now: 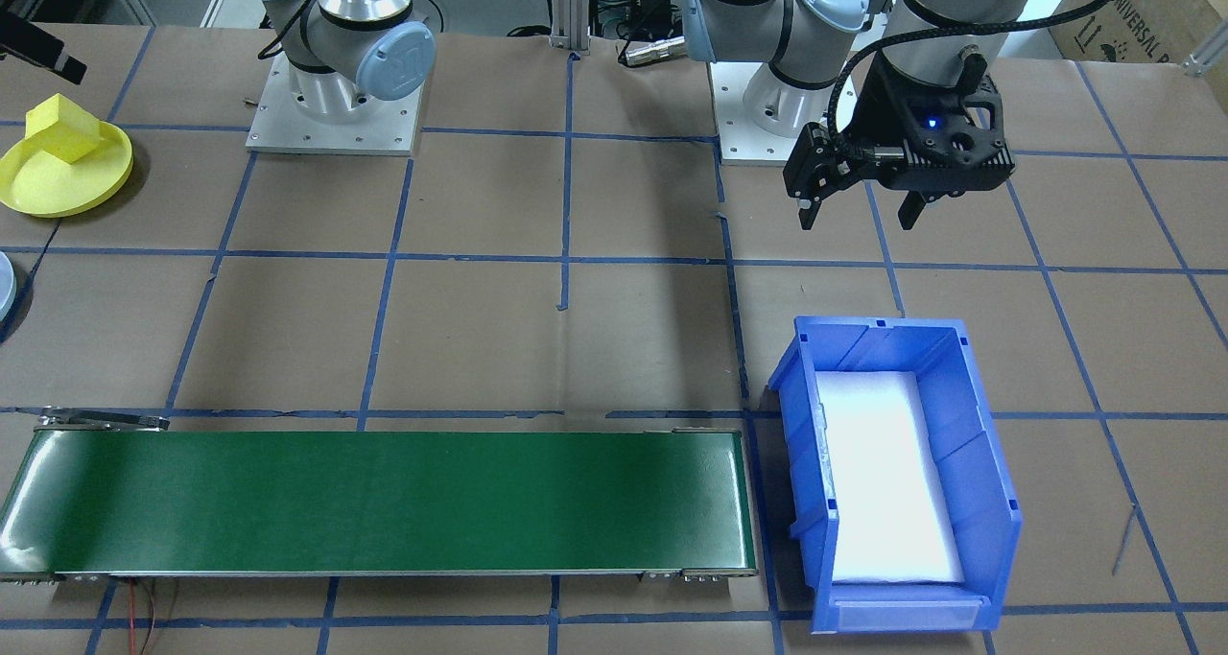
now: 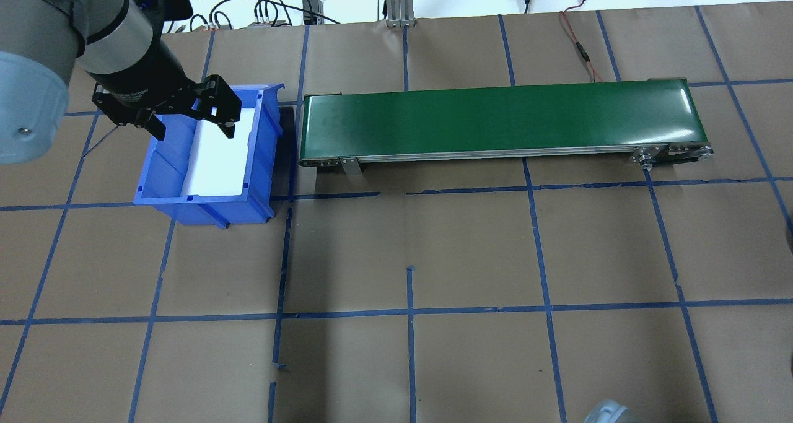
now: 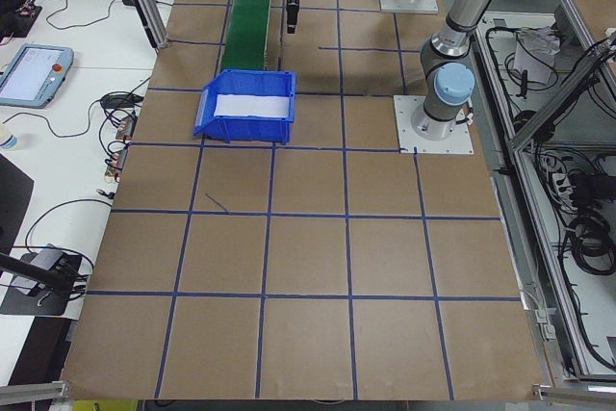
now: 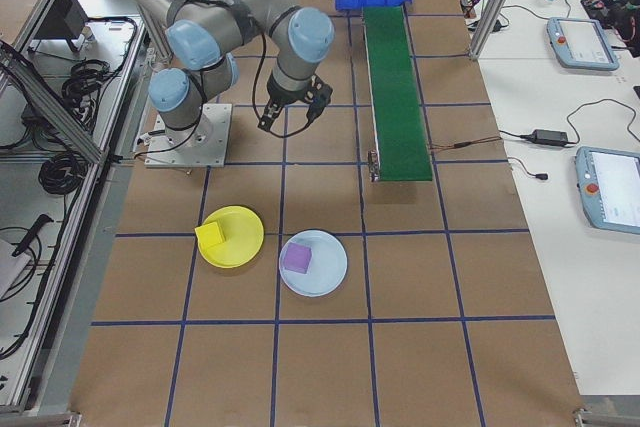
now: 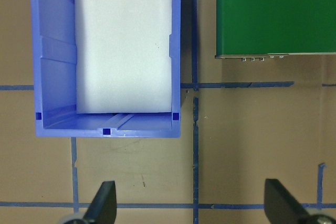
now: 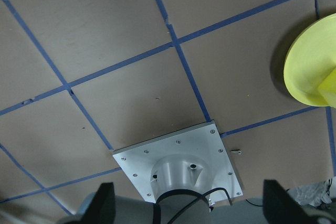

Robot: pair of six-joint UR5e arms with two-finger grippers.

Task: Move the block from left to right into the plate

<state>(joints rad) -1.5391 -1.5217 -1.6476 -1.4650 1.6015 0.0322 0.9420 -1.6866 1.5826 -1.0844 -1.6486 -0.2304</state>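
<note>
A yellow block (image 4: 210,235) sits on the yellow plate (image 4: 240,247) and a purple block (image 4: 298,257) on the pale blue plate (image 4: 325,272), both at the robot's right end of the table, suggesting the transfer is complete. The left gripper (image 1: 863,216) hangs jaws apart and empty near the blue bin (image 1: 998,502); the right gripper (image 6: 189,211), jaws apart, holds nothing. Next likely calls for parking both arms
</note>
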